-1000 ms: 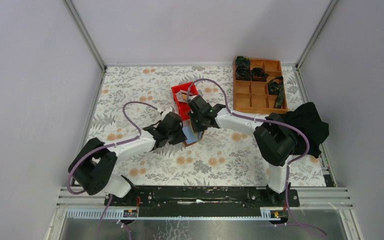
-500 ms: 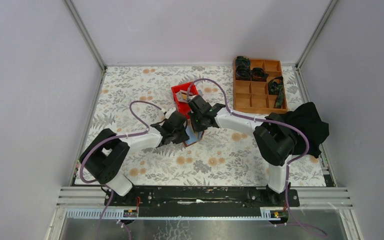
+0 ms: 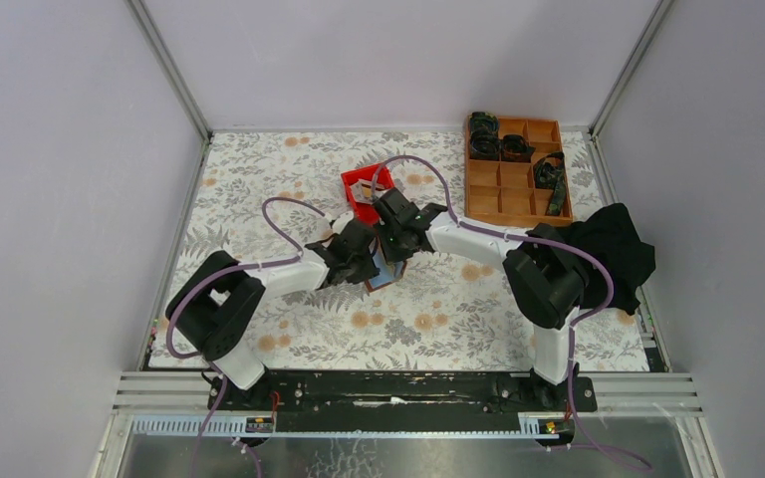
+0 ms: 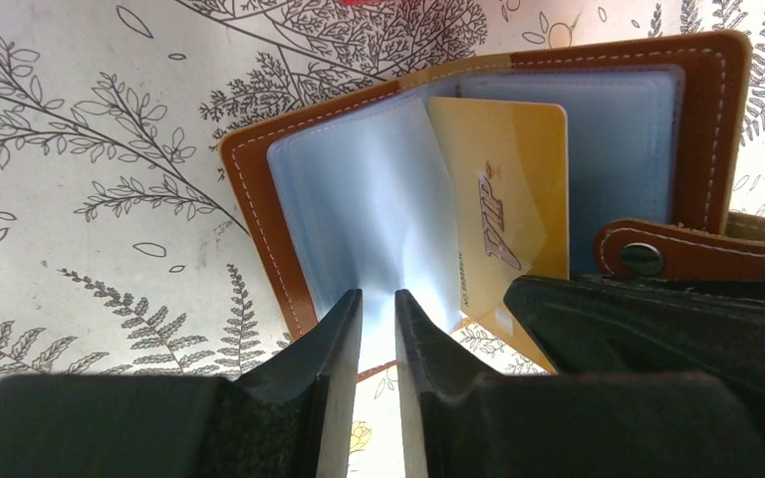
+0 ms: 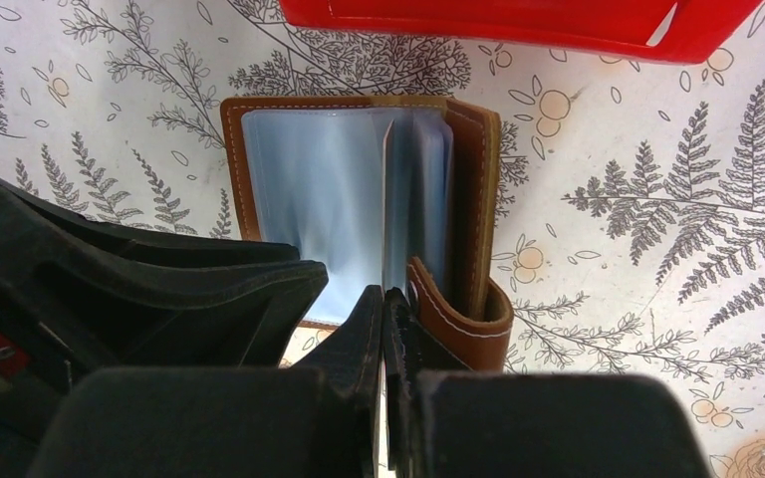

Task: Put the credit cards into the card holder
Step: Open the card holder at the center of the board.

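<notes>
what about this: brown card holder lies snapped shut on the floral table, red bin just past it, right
Not shut: the card holder lies open, clear pockets showing, as the right wrist view shows. The floral table and red bin are right.

You had plain grey-lilac walls (image 3: 60, 149) on three sides, metal posts (image 3: 170, 70) in the corners, and a floral cloth (image 3: 239, 169) spread beneath the fingers (image 4: 334, 378), under even light.
</notes>
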Controlling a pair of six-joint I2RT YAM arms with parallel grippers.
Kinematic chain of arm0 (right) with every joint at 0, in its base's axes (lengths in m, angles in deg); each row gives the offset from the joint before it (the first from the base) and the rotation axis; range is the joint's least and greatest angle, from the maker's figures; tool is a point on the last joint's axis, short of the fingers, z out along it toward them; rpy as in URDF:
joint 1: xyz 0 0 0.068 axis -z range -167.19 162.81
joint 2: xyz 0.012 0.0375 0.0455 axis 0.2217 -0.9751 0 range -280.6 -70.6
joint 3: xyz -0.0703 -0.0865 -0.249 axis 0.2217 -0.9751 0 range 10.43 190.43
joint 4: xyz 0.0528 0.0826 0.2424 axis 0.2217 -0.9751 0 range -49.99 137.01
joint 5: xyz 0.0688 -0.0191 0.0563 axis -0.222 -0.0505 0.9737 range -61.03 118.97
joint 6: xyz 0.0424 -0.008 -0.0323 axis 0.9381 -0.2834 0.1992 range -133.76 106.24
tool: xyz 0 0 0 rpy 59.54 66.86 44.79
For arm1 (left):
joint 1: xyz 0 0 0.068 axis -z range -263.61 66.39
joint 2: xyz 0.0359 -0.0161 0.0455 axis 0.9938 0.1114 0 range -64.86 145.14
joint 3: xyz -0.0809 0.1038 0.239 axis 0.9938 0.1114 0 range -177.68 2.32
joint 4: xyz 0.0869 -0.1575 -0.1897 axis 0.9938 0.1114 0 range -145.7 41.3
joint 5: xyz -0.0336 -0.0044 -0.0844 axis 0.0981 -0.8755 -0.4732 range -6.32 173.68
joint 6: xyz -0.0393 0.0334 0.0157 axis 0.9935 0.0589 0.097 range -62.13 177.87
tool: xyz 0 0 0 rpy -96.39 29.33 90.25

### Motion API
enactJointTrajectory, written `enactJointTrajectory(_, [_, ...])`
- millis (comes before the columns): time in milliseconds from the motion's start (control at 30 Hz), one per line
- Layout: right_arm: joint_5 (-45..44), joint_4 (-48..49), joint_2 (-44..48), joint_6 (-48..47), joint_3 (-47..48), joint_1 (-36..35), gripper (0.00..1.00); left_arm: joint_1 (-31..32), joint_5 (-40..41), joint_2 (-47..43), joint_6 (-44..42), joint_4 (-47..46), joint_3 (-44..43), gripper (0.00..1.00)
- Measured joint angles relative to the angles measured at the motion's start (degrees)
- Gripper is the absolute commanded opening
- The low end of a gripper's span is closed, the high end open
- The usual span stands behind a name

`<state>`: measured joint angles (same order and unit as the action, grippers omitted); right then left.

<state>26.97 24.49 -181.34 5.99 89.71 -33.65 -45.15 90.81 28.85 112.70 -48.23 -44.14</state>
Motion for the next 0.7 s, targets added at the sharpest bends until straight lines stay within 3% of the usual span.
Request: enactJointTrajectory(700, [15.96,6.75,0.35,2.8,-6.08,10.6,0.0,-0.02,0.44,0.83,0.07,-0.07,-0.55,0.25])
